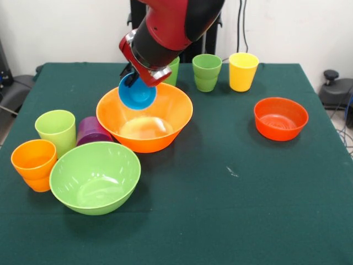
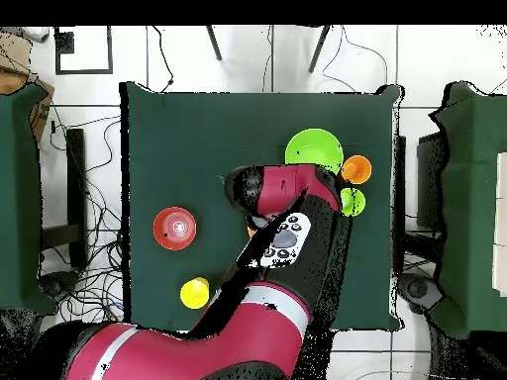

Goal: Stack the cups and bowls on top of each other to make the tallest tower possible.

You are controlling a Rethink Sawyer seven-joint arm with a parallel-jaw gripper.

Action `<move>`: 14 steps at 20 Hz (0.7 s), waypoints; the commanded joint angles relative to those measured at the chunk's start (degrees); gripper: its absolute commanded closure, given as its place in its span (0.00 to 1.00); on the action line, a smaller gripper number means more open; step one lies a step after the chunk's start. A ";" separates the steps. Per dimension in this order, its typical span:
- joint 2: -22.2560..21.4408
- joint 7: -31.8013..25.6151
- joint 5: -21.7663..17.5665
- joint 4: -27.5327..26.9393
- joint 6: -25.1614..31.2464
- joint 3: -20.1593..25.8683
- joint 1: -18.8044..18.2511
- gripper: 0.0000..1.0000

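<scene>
- Hand [image 1: 134, 81]: hangs over the far rim of the big orange bowl [image 1: 144, 117], pinching the rim of a blue cup [image 1: 137, 93]. The cup is tilted hard, its mouth turned toward the front of the desk [image 1: 231, 204].
- Blue cup, place: directly under the hand, over the bowl's hollow near its far wall. Whether it touches the bowl I cannot tell.
- Risk, tilt: let go at this angle, the cup would likely land on its side and roll round the bowl, not stand as a base for anything.
- Risk, bowl: a nudge from the cup or the wrist against the rim could slide or tip the bowl toward the purple cup [image 1: 91, 131] just beside it.
- Risk, neighbours: the darker green cup [image 1: 173, 70] sits close behind the hand, half hidden by the arm; a swing back could knock it over.
- Other cups: a green cup [image 1: 207, 72] and a yellow cup [image 1: 243, 71] stand off to one side of the hand; a lime cup [image 1: 56, 130] and an orange cup [image 1: 34, 164] well in front of it.
- Other bowls: the lime-green bowl [image 1: 95, 176] in front of the hand, touching the orange cup; the small red bowl [image 1: 281, 118] well apart.
- From overhead, the arm covers the hand and orange bowl; the lime-green bowl [image 2: 314, 150] and the small red bowl show clear beside it.
</scene>
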 commanded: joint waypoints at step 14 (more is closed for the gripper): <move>-0.12 -2.60 -3.00 3.37 -12.97 6.57 -0.59 1.00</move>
